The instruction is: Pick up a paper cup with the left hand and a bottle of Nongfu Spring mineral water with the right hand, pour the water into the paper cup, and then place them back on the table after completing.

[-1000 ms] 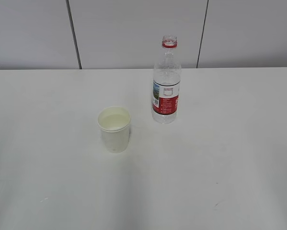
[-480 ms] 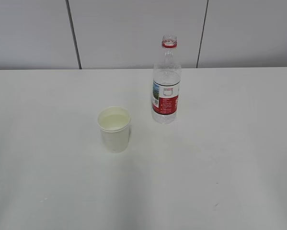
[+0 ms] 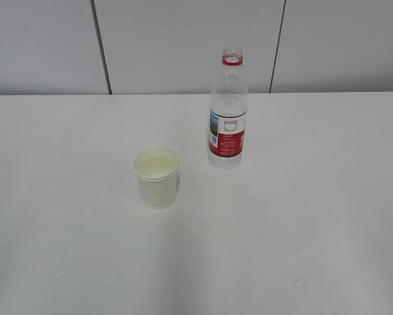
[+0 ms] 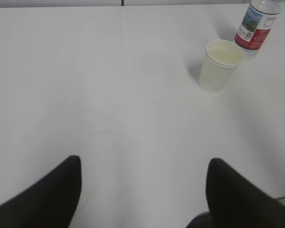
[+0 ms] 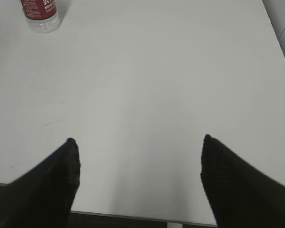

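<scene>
A white paper cup [image 3: 157,176] stands upright on the white table [image 3: 301,216], with clear water [image 3: 157,167] in it. It also shows in the left wrist view [image 4: 220,65]. A clear uncapped bottle [image 3: 227,111] with a red and white label stands upright behind and to the right of the cup. It also shows in the left wrist view [image 4: 256,26], and its base shows in the right wrist view [image 5: 40,14]. My left gripper [image 4: 144,164] is open and empty, far from the cup. My right gripper [image 5: 139,142] is open and empty above the table's near edge. Neither arm shows in the exterior view.
A grey panelled wall [image 3: 183,46] rises behind the table's far edge. The table's near edge [image 5: 132,216] and right edge [image 5: 278,42] show in the right wrist view.
</scene>
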Controlling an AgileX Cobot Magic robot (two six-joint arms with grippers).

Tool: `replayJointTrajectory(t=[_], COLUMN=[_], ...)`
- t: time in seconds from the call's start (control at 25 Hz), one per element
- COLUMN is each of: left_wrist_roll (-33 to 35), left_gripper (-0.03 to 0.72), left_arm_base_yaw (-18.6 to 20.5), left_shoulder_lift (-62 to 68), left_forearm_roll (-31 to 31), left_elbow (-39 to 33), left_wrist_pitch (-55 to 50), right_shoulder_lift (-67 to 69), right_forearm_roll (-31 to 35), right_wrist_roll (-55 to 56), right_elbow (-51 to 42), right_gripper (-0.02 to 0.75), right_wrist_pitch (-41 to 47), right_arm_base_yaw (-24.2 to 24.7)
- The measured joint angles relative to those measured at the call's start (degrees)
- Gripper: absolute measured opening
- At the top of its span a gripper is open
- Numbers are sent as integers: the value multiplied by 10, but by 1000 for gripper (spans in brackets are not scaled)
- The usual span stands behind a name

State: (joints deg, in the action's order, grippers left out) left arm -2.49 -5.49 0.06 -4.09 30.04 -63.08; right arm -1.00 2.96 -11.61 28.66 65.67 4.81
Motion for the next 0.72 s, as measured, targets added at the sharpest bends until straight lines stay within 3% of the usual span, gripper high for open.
replayJointTrajectory(t=[0.72], left_wrist_roll=[0], left_gripper=[501], left_arm_base_yaw=[0], left_shoulder_lift=[-1], left_forearm_roll=[19], left_elbow=[0], left_wrist_pitch=[0], right_shoulder_lift=[0], right_forearm_roll=[0], right_wrist_roll=[0], right_elbow=[0], right_gripper=[587], right_wrist_pitch=[0], right_arm_base_yaw=[0])
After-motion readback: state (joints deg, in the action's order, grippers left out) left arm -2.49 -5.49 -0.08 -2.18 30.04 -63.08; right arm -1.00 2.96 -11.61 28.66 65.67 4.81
